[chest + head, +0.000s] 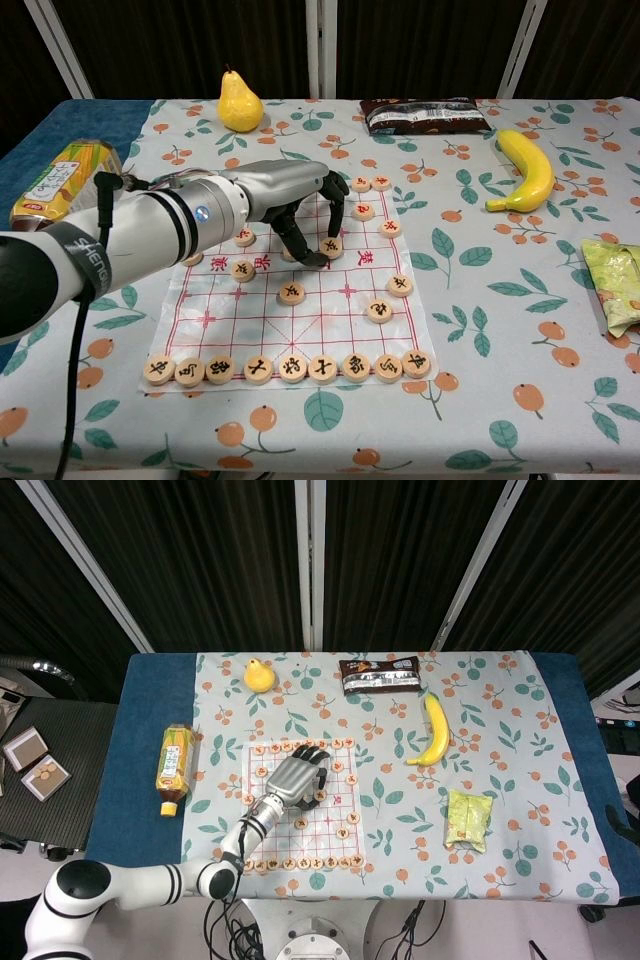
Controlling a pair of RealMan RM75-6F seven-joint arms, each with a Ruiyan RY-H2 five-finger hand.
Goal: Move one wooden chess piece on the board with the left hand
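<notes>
A: What is the biggest thing here?

B: The table [560, 420], with its leafy cloth. Then the robot's long arm [120, 240]. Then the chess board [250, 330], which lies right under the left hand [285, 195].

A: What is the hand doing?

B: It is arched over the far half of the board with its fingers bent down. The fingertips [338, 222] come down right by one round wooden piece [331, 246]. I cannot tell if it is pinching that piece or only touching it.

A: And the other hand?

B: Only its black fingers show, at the right edge of the head picture.

A: What will the piece be like to move?

B: I think it is light and hard, a small flat wooden disc. It is smooth, so it could slip. Best to hold it by its round edge, one fingertip on each side, or push it flat along the board.

A: Could something go wrong?

B: Other pieces [291, 293] sit close by the hand. A bump could knock them. The board looks thin and may slide too.
</notes>
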